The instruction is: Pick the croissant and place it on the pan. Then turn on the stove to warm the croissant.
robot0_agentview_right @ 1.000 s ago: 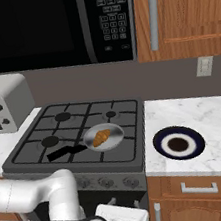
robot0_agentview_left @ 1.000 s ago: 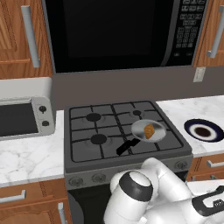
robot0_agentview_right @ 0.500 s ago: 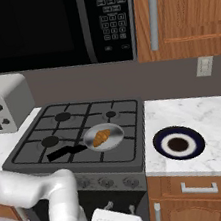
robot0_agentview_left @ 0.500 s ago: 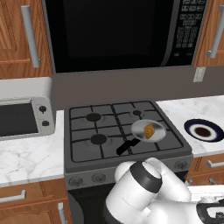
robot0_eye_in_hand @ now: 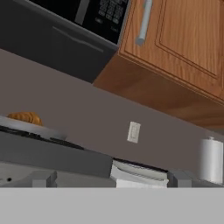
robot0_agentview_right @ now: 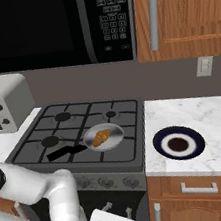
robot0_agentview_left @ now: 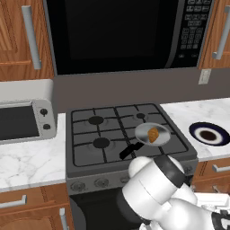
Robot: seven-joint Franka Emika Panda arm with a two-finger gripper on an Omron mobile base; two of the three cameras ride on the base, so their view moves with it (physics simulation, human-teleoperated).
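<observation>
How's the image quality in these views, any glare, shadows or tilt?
Left base view: even flat lighting, no glare on the pan. Right base view: sharp, the croissant crisp, only faint shading under the plate. Hand view: strongly tilted, so the backsplash outlet leans.

1. A home kitchen, rendered: a dark gas stove (robot0_agentview_left: 121, 134) with four burners is set between white marble counters (robot0_agentview_right: 206, 127).
2. A black microwave (robot0_agentview_left: 121, 33) hangs over it, flanked by wooden cabinets (robot0_agentview_right: 182, 10).
3. A silver toaster oven (robot0_agentview_left: 24, 114) stands at the left counter's back edge.
4. A wall outlet (robot0_agentview_right: 204, 66) is on the grey backsplash.
</observation>
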